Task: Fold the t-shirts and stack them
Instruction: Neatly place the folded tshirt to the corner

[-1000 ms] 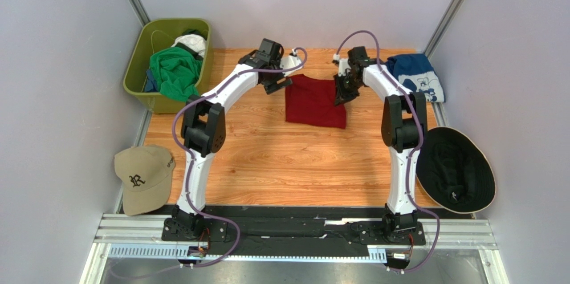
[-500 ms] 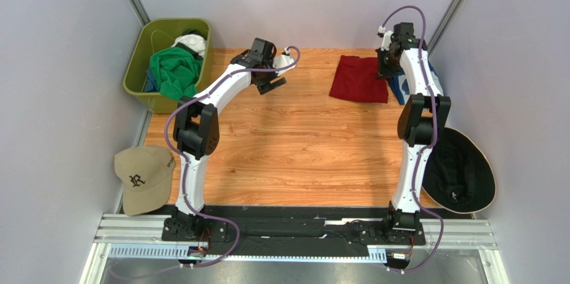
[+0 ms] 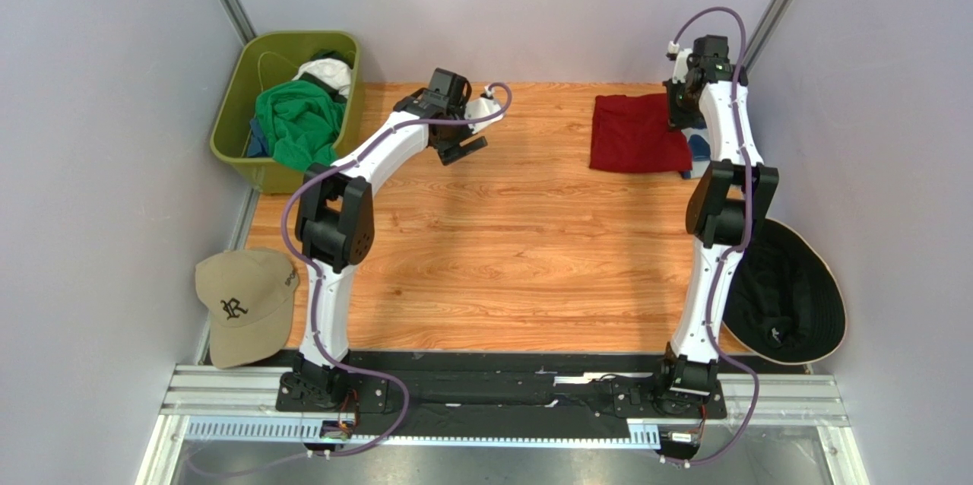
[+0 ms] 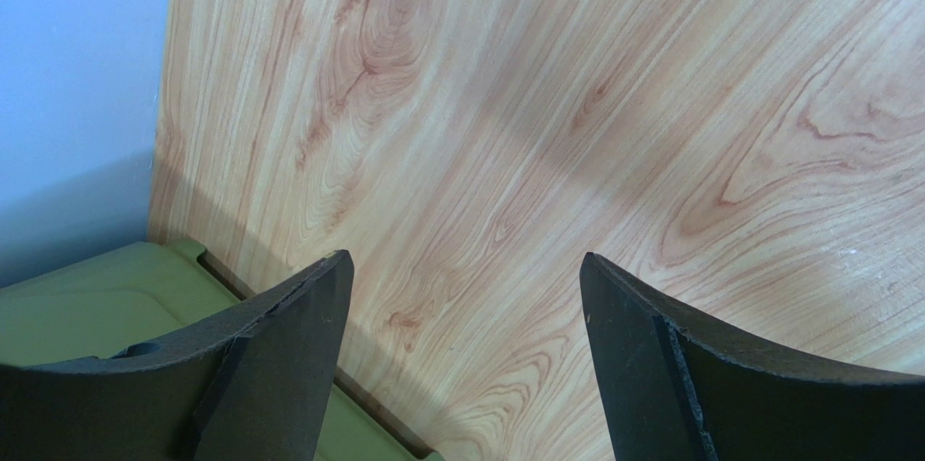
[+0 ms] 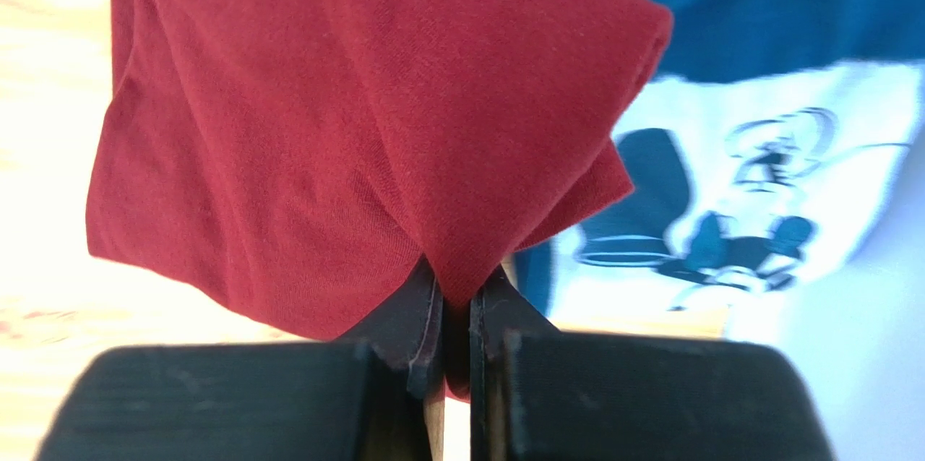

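Note:
The folded dark red t-shirt (image 3: 633,134) hangs at the back right of the table, its edge pinched in my shut right gripper (image 3: 682,118). The right wrist view shows the red cloth (image 5: 358,125) clamped between the fingers, draping over the navy-blue t-shirt with white cartoon print (image 5: 760,147), which lies beneath. From above only a sliver of that navy shirt (image 3: 698,145) shows beside the right arm. A bright green t-shirt (image 3: 297,120) sits in the green bin. My left gripper (image 3: 466,141) stands open over bare wood near the bin, its fingers (image 4: 282,353) wide apart, holding nothing.
An olive-green bin (image 3: 234,120) with clothes stands at the back left; its rim (image 4: 98,298) appears in the left wrist view. A tan baseball cap (image 3: 242,305) lies off the table's left edge. A black wide-brimmed hat (image 3: 782,291) lies at the right edge.
My right gripper has carried the red t-shirt from the table's back centre to the back right, over the navy one. The left gripper barely moved.

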`<state>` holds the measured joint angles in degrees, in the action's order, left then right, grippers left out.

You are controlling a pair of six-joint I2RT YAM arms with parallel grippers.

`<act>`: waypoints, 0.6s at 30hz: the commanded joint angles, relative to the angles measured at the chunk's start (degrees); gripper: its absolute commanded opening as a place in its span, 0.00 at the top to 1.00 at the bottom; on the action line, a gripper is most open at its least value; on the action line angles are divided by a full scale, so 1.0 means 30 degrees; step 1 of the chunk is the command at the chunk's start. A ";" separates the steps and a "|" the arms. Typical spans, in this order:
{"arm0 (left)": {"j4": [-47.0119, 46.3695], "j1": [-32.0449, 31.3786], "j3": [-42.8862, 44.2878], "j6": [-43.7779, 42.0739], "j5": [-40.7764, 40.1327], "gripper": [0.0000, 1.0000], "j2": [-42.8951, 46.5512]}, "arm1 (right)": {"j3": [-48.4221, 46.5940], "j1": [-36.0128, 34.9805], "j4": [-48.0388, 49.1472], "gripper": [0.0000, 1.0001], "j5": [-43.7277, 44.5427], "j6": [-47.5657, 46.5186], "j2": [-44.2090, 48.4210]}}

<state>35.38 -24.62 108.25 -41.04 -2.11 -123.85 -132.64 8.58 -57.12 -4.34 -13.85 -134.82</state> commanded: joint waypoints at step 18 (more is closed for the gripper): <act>0.0073 -0.0025 -0.0193 0.0348 -0.0088 0.15 0.1176 | -0.2047 0.2530 0.1873 1.00 0.3526 -0.1712 0.0879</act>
<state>35.46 -24.62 107.50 -40.99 -2.50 -123.83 -134.98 14.15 -55.40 3.49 -17.50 -134.82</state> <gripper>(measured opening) 0.852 0.062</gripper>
